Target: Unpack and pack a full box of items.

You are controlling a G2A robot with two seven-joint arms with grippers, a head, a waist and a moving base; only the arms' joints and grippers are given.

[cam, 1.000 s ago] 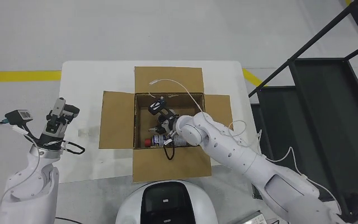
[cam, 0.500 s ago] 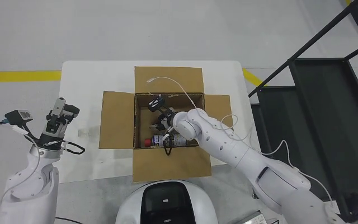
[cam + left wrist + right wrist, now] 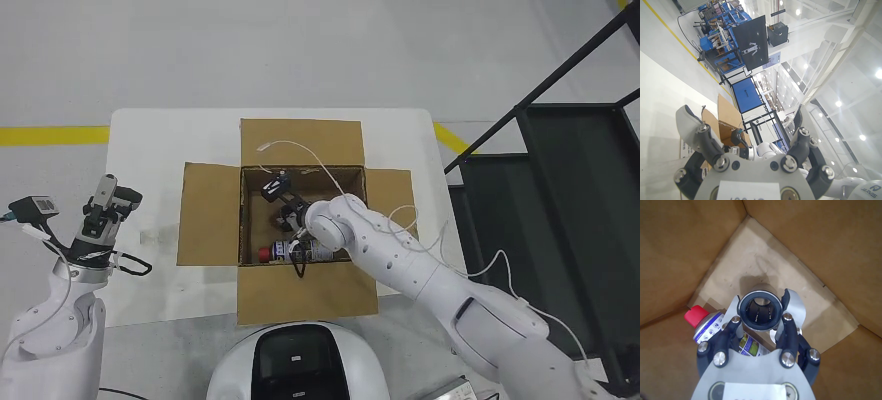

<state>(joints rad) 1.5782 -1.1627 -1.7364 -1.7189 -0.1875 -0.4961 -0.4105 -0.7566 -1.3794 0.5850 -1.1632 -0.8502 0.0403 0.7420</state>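
An open cardboard box (image 3: 210, 213) stands on the white table (image 3: 150, 150). My right gripper (image 3: 290, 210) is down inside it, closing on a short metal cylinder with a hollow black bore (image 3: 761, 311), still on the box floor (image 3: 757, 262). A spray can with a red cap (image 3: 702, 321) lies on the floor beside the right gripper (image 3: 762, 298), along the box's near wall (image 3: 290, 252). My left gripper (image 3: 115, 192) hovers off the table's left edge, open and holding nothing, its fingers (image 3: 687, 115) pointing up and away.
The box's four flaps are folded outward, with my right arm's white cable arching above the far one (image 3: 300, 140). A dark metal stair frame (image 3: 560, 150) stands to the right of the table. A yellow floor line (image 3: 50, 134) runs past the left.
My right gripper has shifted slightly down and to the left inside the box and is now closing on the cylinder. The left arm has stayed still.
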